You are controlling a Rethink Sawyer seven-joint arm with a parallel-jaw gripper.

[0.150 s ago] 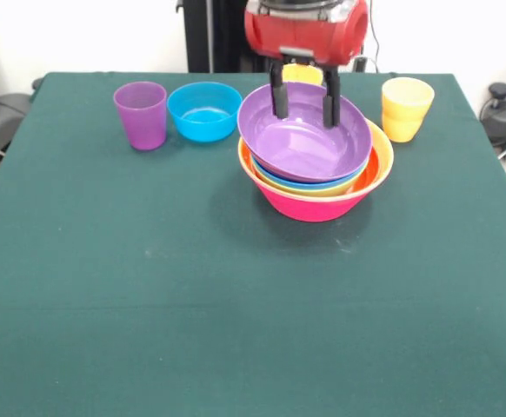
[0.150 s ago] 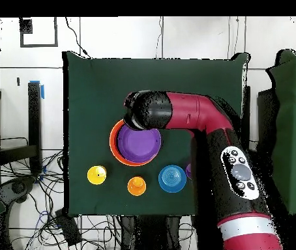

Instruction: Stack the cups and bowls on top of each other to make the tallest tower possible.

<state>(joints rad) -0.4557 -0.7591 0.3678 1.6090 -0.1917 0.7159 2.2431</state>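
1. Looking at the front view from the left, you are seeing a purple cup (image 1: 141, 114) standing upright on the green table (image 1: 149, 304).
2. Just beside it, on its right, a small blue bowl (image 1: 204, 110) is sitting open side up. You cannot tell if the two are touching.
3. Next you are seeing the tower (image 1: 316, 169). A big pink bowl (image 1: 309, 207) is sitting at the bottom, a large orange bowl (image 1: 378, 167) is nesting inside it, and thin yellow and blue rims are peeking out above that. A purple bowl (image 1: 301, 139) is lying on top, and it is tilting a little.
4. Your gripper (image 1: 304, 97) is hanging over the near side of the purple bowl. Its two black fingers (image 1: 278, 95) are pointing down and standing apart, so the claw is released and gripping nothing. The fingertips are not touching the bowl.
5. An orange cup (image 1: 302, 73) is hiding behind the gripper, so only a bit of it is showing.
6. Last on the right, a yellow cup (image 1: 406, 109) is standing upright, near the tower but apart from it.
7. In the overhead view, the red arm (image 2: 196, 120) is reaching over the tower (image 2: 135, 142) and covering part of it.
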